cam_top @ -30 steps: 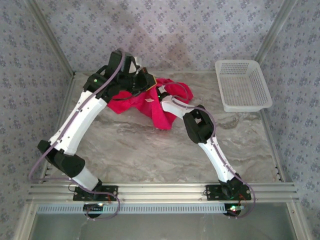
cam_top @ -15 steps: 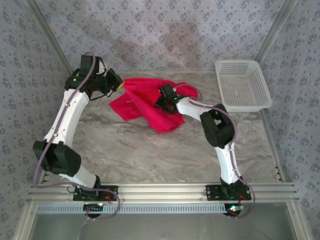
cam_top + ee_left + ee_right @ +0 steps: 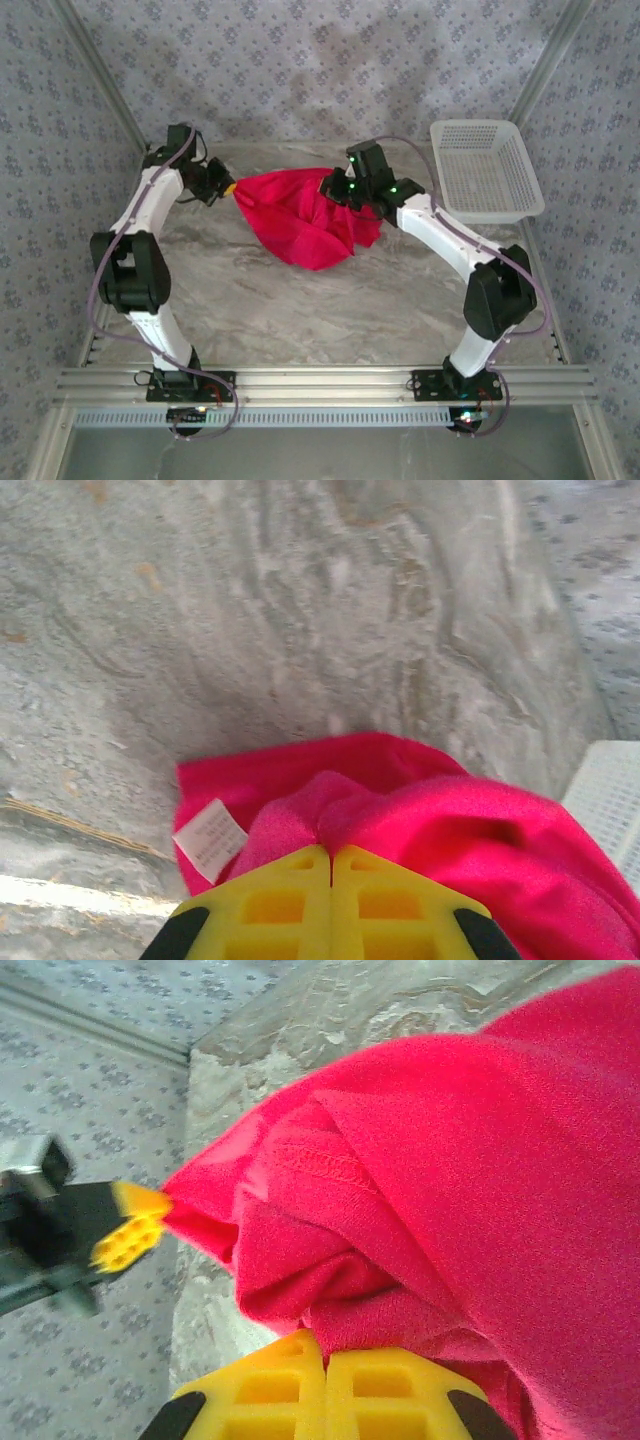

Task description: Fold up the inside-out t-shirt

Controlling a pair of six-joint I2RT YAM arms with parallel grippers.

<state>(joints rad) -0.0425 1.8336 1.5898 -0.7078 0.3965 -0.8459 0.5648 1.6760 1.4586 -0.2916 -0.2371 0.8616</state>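
The marbled tabletop (image 3: 300,310) spreads out in front of my two bases, and the red t-shirt (image 3: 300,215) is at its far middle, strung between my arms. Its top edge is drawn into a line running left to right, and the rest sags toward me in a crumpled, rounded bunch. I cannot tell how much of that bunch rests on the stone. A white basket (image 3: 495,214) stands at the far right corner, apart from the cloth and from my right arm. My left pincer (image 3: 228,187) is clamped on the shirt's left end, its yellow tips pressed together with a fold of red squeezed out beyond them. My right pincer (image 3: 335,188) is closed on a gathered wad of cloth short of the other end, near a stitched seam. So the garment's long axis lies straight from one pincer to the other, my left arm owning its own end and my right nearer the middle. I judge the next move depends on that line: with the held points pulled level and apart, the bunch should open into a flat panel I can lay down. The small white tag (image 3: 210,840) lies just left of my left fingertips, on a flap of cloth below them.
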